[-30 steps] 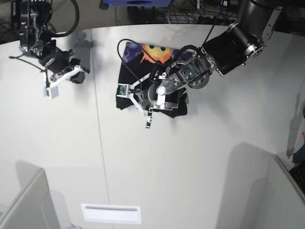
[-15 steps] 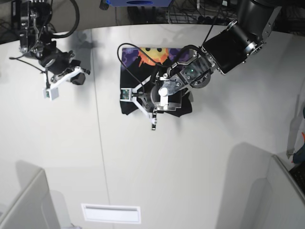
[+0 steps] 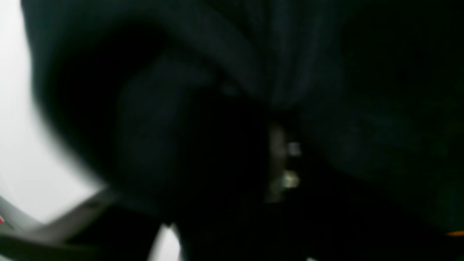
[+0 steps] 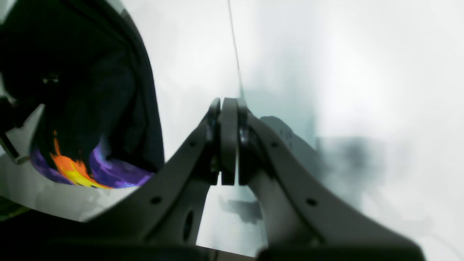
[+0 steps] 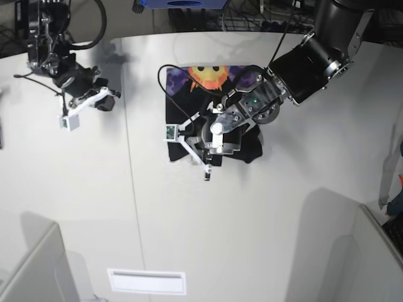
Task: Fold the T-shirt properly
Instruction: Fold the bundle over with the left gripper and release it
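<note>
The black T-shirt [image 5: 245,135] lies as a compact folded pile at the table's far middle. Its orange-yellow sun print [image 5: 211,75] on purple faces up along the far edge. My left gripper [image 5: 203,157] is low over the pile's near middle, and its white camera bracket juts over the cloth. Blurred black cloth [image 3: 232,90] fills the left wrist view, hiding how the jaws stand. My right gripper [image 5: 72,116] hovers far left of the shirt. It [image 4: 228,105] is shut on nothing, and that view shows the T-shirt [image 4: 119,108] at its left.
A thin seam [image 5: 130,163] runs front to back across the white table [image 5: 252,220]. A white label [image 5: 147,281] lies near the front edge. Grey panels stand at the near left [image 5: 34,270] and near right [image 5: 371,258] corners. A black cable [image 5: 165,85] loops over the shirt.
The left gripper and the folded pile have shifted right and slightly toward the front. More of the sun print shows at the far edge. The right arm has hardly moved.
</note>
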Controlling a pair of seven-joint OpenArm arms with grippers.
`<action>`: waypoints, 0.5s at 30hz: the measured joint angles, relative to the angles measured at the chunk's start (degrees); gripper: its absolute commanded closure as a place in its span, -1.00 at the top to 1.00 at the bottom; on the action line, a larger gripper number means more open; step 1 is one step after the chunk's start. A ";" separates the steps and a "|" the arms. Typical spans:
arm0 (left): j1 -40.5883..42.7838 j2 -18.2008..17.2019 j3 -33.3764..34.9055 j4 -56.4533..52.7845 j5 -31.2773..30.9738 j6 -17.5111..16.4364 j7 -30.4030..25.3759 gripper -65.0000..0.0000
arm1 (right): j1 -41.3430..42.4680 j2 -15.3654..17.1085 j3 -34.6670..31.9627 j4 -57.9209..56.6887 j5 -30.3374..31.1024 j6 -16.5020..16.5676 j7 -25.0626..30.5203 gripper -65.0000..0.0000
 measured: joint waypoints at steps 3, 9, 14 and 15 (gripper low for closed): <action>0.09 2.58 -5.33 0.24 -0.28 -0.04 0.07 0.38 | -0.15 -0.74 -0.28 0.00 0.15 0.00 -0.33 -1.00; 1.97 3.82 -18.10 9.14 -0.20 -0.24 1.16 -0.15 | -0.31 -0.39 -5.07 0.57 -0.42 0.00 0.13 -1.00; 9.46 3.69 -29.42 23.52 0.39 -0.20 3.56 -1.00 | 0.70 -0.57 -9.33 2.32 -0.35 0.00 0.13 -1.00; 11.37 3.72 -30.93 25.53 -0.09 -0.22 3.52 -1.00 | 1.09 -0.55 -9.73 2.36 -0.50 0.00 0.26 -1.00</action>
